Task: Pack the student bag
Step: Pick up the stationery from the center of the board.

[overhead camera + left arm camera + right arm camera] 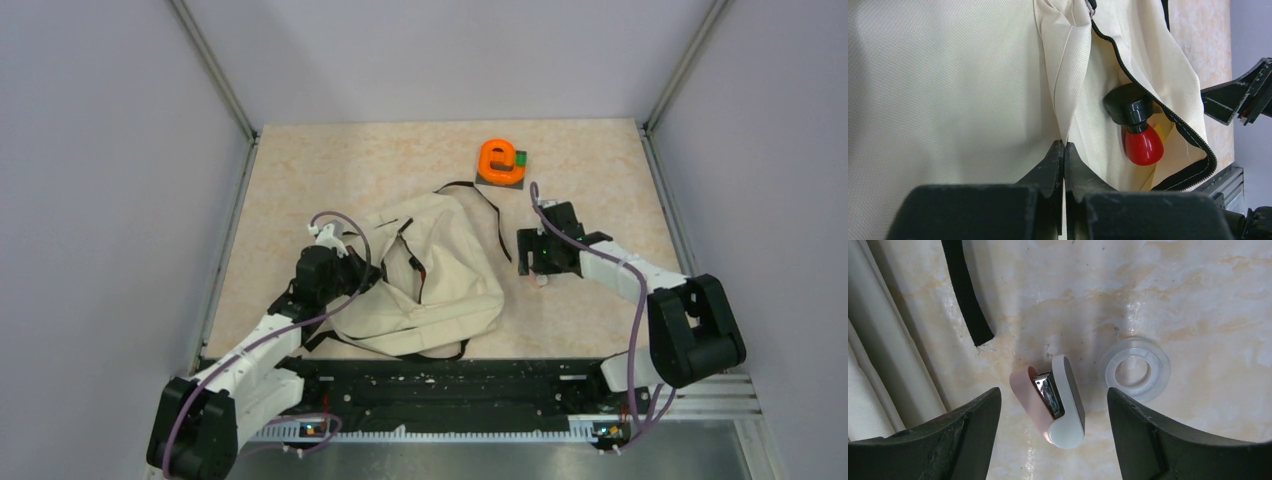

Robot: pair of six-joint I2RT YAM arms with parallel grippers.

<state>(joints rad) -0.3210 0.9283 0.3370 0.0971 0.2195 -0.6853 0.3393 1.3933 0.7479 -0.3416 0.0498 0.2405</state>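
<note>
Student bag [430, 290], just one, lies slumped on the surface [300, 170] toward the near edge, between the two arms and closer to the left one. It is cream fabric with black zippers, and thin black straps trail away from it toward the far side.

The left gripper [1064, 147] is clamped on a fold of the bag's cloth, with its fingers pressed together and fabric pinched between them. The right gripper [1052, 390] hangs with its jaws wide apart and holds nothing.

Three loose things lie on the surface outside the bag:
- One small stapler [1064, 422] (pink below, white on top, metal showing between) lies directly under the right gripper, between its two fingers.
- One clear tape ring [1134, 369] lies flat just beside the stapler and apart from it.
- One orange object [500, 158] sits on a dark base with a green patch near the far edge, well apart from the bag.

One loose end of a black strap [965, 295] lies near the stapler.

In the left wrist view, a black zipper [1148, 95] stands open. Inside that opening sits one knob-like thing [1138, 130], black on top and red below, with a bit of yellow behind it that is too hidden to identify.
</note>
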